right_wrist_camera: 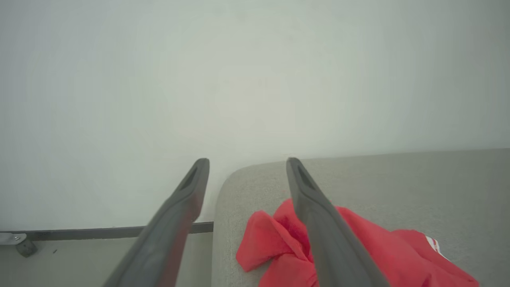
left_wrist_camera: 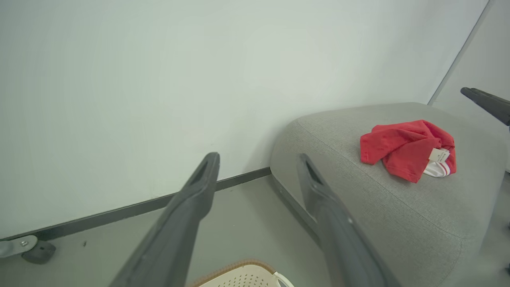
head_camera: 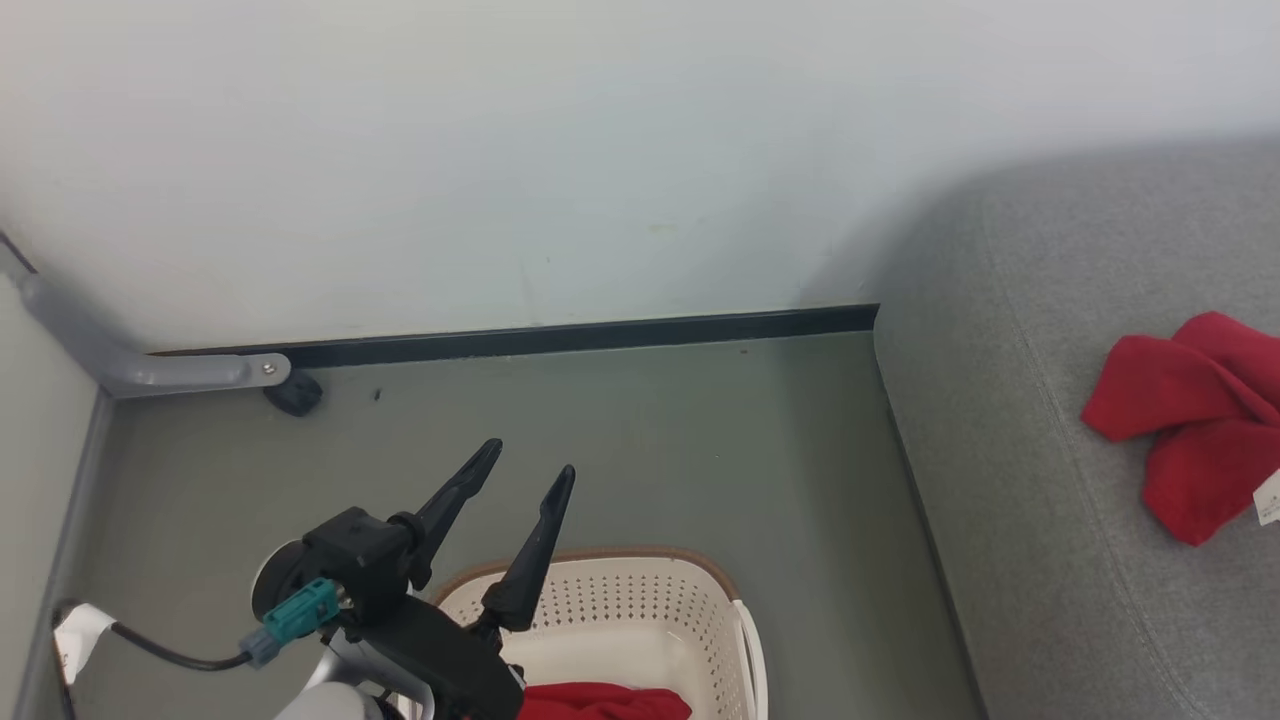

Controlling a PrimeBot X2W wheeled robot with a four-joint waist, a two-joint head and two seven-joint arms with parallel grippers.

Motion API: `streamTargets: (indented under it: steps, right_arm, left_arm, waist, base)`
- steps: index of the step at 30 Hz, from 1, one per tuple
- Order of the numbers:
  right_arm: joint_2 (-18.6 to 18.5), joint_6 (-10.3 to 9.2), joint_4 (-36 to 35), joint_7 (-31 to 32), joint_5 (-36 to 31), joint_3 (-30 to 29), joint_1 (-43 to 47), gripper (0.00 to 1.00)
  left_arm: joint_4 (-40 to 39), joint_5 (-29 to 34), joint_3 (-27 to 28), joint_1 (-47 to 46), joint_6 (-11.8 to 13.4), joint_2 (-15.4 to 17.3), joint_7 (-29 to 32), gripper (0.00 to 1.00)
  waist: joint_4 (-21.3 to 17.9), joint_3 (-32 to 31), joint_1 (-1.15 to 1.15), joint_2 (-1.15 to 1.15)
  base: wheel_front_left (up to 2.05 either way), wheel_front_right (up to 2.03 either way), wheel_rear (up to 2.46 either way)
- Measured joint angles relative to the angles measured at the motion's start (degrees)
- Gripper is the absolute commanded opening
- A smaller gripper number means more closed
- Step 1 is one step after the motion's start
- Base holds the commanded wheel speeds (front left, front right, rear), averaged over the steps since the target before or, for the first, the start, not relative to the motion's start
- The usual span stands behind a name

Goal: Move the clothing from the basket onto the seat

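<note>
While the basket (head_camera: 650, 600) stands on the floor (head_camera: 600, 430) near the seat (head_camera: 1020, 520), some red clothing (head_camera: 600, 703) lies inside it, soft and bunched up. The basket is cream plastic with rows of little holes and a brown rim. Another red piece (left_wrist_camera: 402, 151) lies crumpled on the seat, with a white striped edge and a small tag. The seat is big, grey and woven, with a round corner. The left hand (head_camera: 528, 458) hangs above the basket, its two long dark fingers spread wide, holding nothing. The right hand (right_wrist_camera: 248, 161) is over the seat, wide open too, nothing between its fingers.
</note>
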Motion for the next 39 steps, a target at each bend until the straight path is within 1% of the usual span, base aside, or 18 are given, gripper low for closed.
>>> streamTargets:
  steps: [4, 8, 11, 14, 16, 26, 30, 31, 34, 39]
  right_arm:
    - [0.5, -0.34, -4.9, -0.5, 0.2, -0.6, 2.3, 1.0]
    - [1.6, -1.31, -9.1, -0.8, 0.3, -0.8, 4.6, 1.0]
    - [2.1, -1.33, -11.4, -1.0, 0.7, -1.1, 5.6, 1.0]
    - [2.9, -2.33, -14.3, -1.5, 0.8, -1.2, 6.8, 1.0]
    - [3.5, -2.36, -14.8, -1.5, 0.8, -1.3, 8.0, 1.0]
    - [7.3, -4.88, -20.0, -1.9, 0.6, -0.2, 13.7, 1.0]
    - [8.9, -5.01, -21.3, -2.0, 0.3, 1.7, 15.7, 1.0]
    - [9.1, -5.32, -21.5, -2.0, 0.1, 2.0, 16.3, 1.0]
    - [9.3, -5.38, -21.6, -2.0, 0.0, 2.3, 17.5, 1.0]
    - [10.6, -6.39, -22.3, -2.0, -0.8, 3.1, 20.3, 1.0]
  left_arm:
    - [0.0, -0.5, 1.5, 1.2, 0.8, 0.3, -0.7, 1.0]
    - [0.0, -0.6, 2.8, 2.5, 1.4, 0.9, -1.3, 1.0]
    - [0.0, -0.7, 3.7, 3.3, 1.8, 1.4, -1.8, 1.0]
    - [0.0, -2.2, 4.6, 4.0, 2.0, 1.5, -2.4, 1.0]
    - [0.1, -2.3, 5.1, 4.6, 2.5, 1.5, -2.5, 1.0]
    - [-0.1, -3.0, 9.0, 9.6, 3.5, 2.9, -4.7, 1.0]
    - [-0.4, -3.6, 11.7, 12.9, 4.0, 3.0, -5.8, 1.0]
    - [-0.4, -3.6, 12.0, 13.5, 4.0, 2.9, -6.0, 1.0]
    - [-0.4, -3.6, 12.9, 14.5, 4.0, 2.8, -6.1, 1.0]
    - [-0.7, -3.3, 14.4, 16.6, 4.5, 2.6, -7.0, 1.0]
  waist:
    - [2.0, -1.2, 0.0, 0.0]
    - [4.0, -2.2, 0.0, 0.0]
    - [5.3, -2.8, 0.0, 0.0]
    - [6.6, -3.5, 0.0, 0.0]
    - [7.4, -3.8, 0.01, 0.0]
    - [10.8, -5.6, 0.0, 0.0]
    - [11.3, -6.0, 0.0, 0.0]
    - [11.4, -6.1, 0.0, 0.0]
    - [11.5, -6.1, 0.0, 0.0]
    - [11.6, -6.3, 0.0, 0.01]
  base:
    - [0.0, 0.0, 0.0]
    - [0.0, 0.0, 0.0]
    - [0.0, 0.0, 0.0]
    - [0.0, 0.0, 0.0]
    - [0.0, 0.0, 0.0]
    - [0.0, 0.0, 0.0]
    - [0.0, 0.0, 0.0]
    - [0.0, 0.0, 0.0]
    - [0.0, 0.0, 0.0]
    - [0.0, 0.0, 0.0]
